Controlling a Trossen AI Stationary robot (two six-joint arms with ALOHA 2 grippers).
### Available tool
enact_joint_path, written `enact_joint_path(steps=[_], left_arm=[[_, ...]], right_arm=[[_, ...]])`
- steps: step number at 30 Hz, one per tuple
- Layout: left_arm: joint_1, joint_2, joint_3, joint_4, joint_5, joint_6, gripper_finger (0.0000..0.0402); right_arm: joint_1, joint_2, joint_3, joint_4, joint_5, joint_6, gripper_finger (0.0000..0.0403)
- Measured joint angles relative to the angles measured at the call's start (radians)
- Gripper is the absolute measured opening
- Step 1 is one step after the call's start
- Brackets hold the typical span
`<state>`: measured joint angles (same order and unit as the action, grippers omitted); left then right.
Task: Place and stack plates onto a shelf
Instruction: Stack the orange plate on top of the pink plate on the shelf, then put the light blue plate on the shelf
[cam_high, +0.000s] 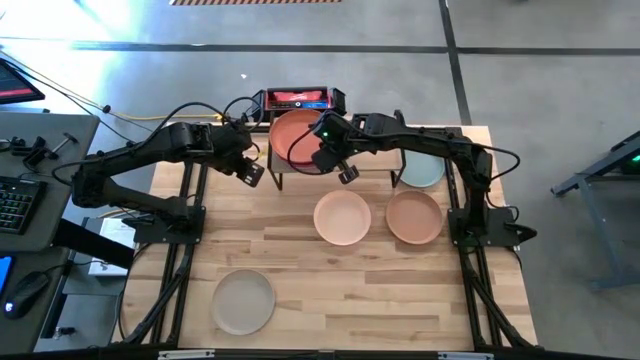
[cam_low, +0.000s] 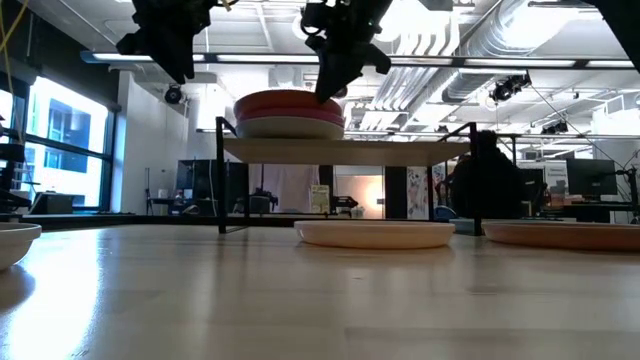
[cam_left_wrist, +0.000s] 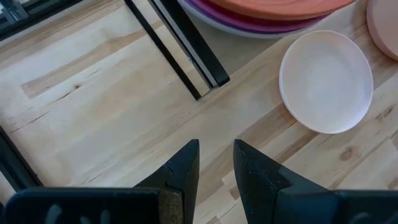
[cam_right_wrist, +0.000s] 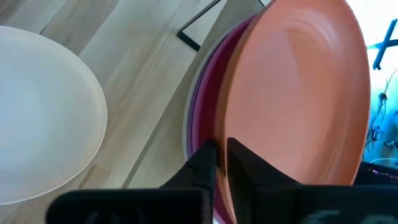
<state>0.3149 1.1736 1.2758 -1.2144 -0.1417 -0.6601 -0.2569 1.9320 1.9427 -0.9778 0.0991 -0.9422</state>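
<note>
The shelf (cam_low: 400, 150) stands near the table's far edge and carries a stack of plates (cam_low: 290, 115) on its left half. An off-white plate is lowest, pink and purple ones lie above it, and a terracotta plate (cam_high: 293, 132) is on top. My right gripper (cam_right_wrist: 221, 152) comes down at the stack's near right rim and is shut on the terracotta plate. My left gripper (cam_left_wrist: 216, 152) hovers open and empty left of the shelf (cam_high: 250, 172), above bare tabletop. My right gripper pinches the terracotta plate's rim (cam_right_wrist: 231, 127) between its two fingers, at the side nearest the table's middle. It comes from above, slanting down. The plate lies on the pink and purple plates (cam_right_wrist: 208, 93) below it.
Four plates lie on the tabletop: peach (cam_high: 342, 217) and tan (cam_high: 414, 217) in front of the shelf, pale teal (cam_high: 421, 170) to its right, grey (cam_high: 244, 301) near the near edge. A red-and-black box (cam_high: 298, 98) sits behind the shelf. The shelf's right half is uncovered.
</note>
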Motion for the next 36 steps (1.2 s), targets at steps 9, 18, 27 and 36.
enact_joint_path(steps=[9, 18, 27, 36], left_arm=[[0.000, 0.000, 0.000, 0.000, 0.001, 0.004, 0.0087], [-0.002, 0.001, 0.000, 0.000, 0.059, 0.070, 0.0087], [-0.002, 0.001, 0.000, 0.000, 0.060, 0.070, 0.0087], [-0.004, 0.001, -0.001, -0.003, 0.060, 0.095, 0.0087]], right_arm=[[0.000, 0.000, 0.000, 0.018, 0.055, -0.004, 0.0085], [0.002, -0.002, 0.078, 0.016, 0.116, 0.002, 0.0092], [0.003, -0.003, 0.118, -0.039, 0.054, 0.046, 0.0091], [0.003, -0.041, 0.118, -0.173, 0.167, 0.106, 0.0091]])
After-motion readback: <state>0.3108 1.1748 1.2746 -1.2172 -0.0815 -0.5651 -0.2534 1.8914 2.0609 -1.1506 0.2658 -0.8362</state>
